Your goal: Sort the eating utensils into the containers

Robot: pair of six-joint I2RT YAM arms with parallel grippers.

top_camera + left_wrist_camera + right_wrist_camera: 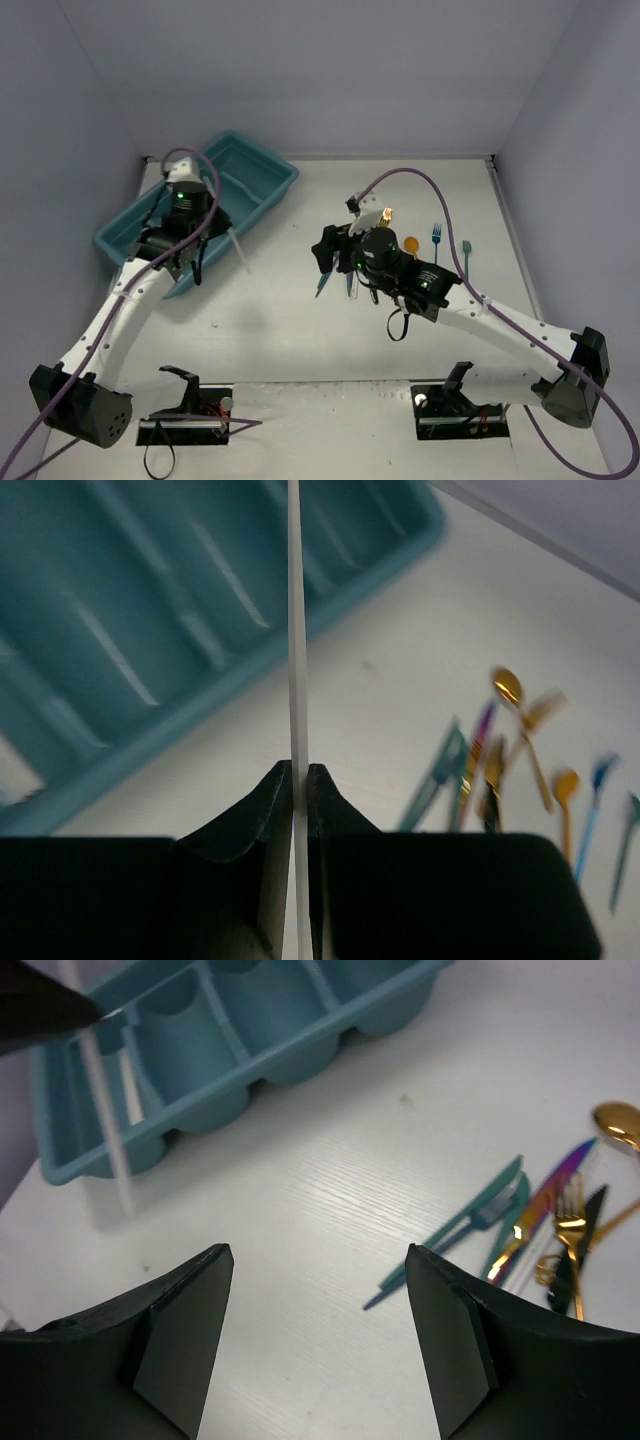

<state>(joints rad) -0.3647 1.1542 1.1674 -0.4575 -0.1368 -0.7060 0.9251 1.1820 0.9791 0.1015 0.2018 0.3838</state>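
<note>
Left end effector [299, 772]: clenched on a thin white utensil [295, 630], pinched near the middle and seen edge-on. The utensil projects over the near rim of the tray [300, 1055]. It is clear of the desk [330, 1160] and, as far as can be judged, in no compartment yet.

Right end effector [318, 1258]: released, jaws wide, nothing between them, hovering over bare desk between tray and pile.

The other utensils lie on the desk in a loose pile: teal pieces [455, 1225], a purple knife [548, 1200], a gold fork [570, 1222] and a gold spoon [615, 1120]. Several overlap.

Handling, by estimate:
- Each piece is light, stiff and narrow.
- Glossy finishes likely slip in a pinch, and a piece gripped near one end may swing.
- Take hold across the handle, near mid-length, at a spot free of neighbours. The outer teal pieces look easiest to reach.
- The white utensil looks thin enough to flex. Lower it lengthwise into a compartment before release.
</note>
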